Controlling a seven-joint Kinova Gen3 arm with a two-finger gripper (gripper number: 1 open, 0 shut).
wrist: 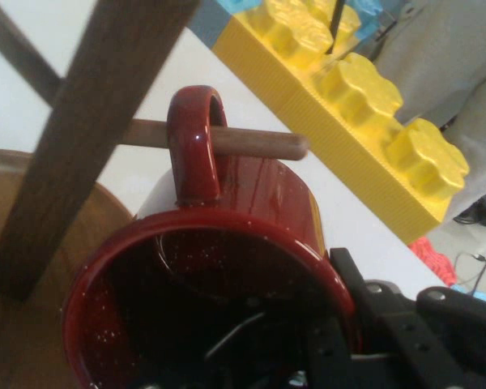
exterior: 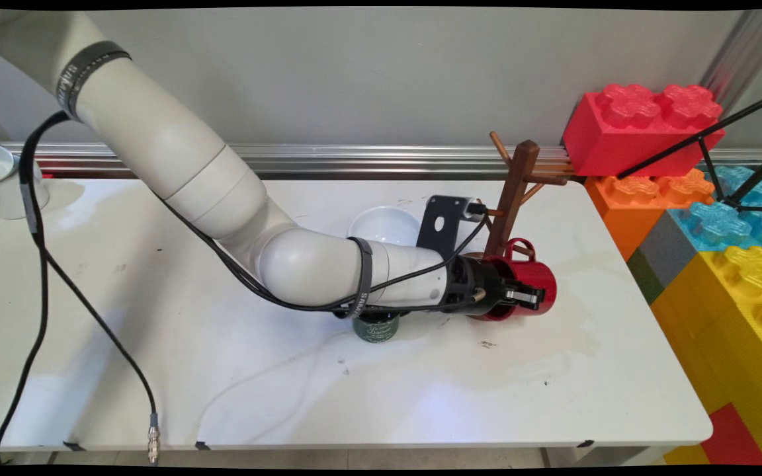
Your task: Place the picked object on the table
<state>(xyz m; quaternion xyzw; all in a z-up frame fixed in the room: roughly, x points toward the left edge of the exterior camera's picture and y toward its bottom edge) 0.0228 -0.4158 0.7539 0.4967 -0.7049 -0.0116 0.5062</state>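
A red mug (exterior: pixel 543 276) lies on its side in the air beside the brown wooden mug tree (exterior: pixel 514 195), its mouth towards the hand. My gripper (exterior: pixel 525 296) is shut on the mug's wall, one finger outside and one inside the mouth. In the hand view the red mug (wrist: pixel 259 203) fills the lower half, and its handle (wrist: pixel 193 138) is threaded over a wooden peg (wrist: pixel 255 144) that sticks out from the mug tree's post (wrist: pixel 81 138). The outer finger (wrist: pixel 389 320) presses on the rim at the right. The tree's round base (wrist: pixel 32 243) lies at the left.
A white bowl (exterior: pixel 384 225) sits behind the forearm. A dark green jar (exterior: pixel 376 328) stands under the wrist. A white cup (exterior: pixel 7 182) is at the far left. Large red, orange, blue and yellow blocks (exterior: pixel 725 264) wall off the table's right edge, with black tripod legs (exterior: pixel 705 142) across them.
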